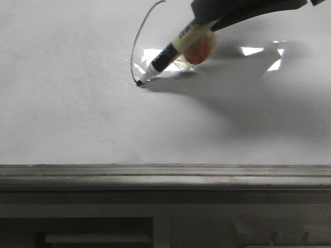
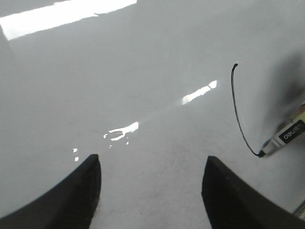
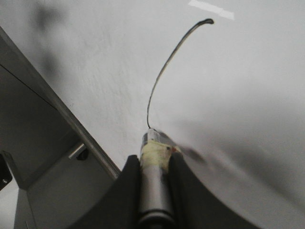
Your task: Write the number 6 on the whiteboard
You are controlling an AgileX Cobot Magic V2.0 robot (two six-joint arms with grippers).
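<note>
The whiteboard [image 1: 62, 103] fills most of the front view. On it is the number 6 [image 1: 135, 46], only a thin black curved stroke running down to a small hook; it also shows in the left wrist view [image 2: 237, 114] and the right wrist view [image 3: 164, 71]. My right gripper [image 1: 209, 21] comes in from the top right, shut on a black marker [image 1: 165, 54] with pale tape on its barrel. The marker tip touches the board at the stroke's lower end. In the right wrist view the gripper [image 3: 155, 160] clamps the marker [image 3: 153, 150]. My left gripper [image 2: 150, 164] is open and empty over bare board.
A grey metal tray edge [image 1: 155, 173] runs along the board's near side, with a lower ledge beneath it; it also shows in the right wrist view [image 3: 71, 124]. Bright light glare patches [image 1: 251, 50] lie on the board. The arm's shadow falls to the right of the marker.
</note>
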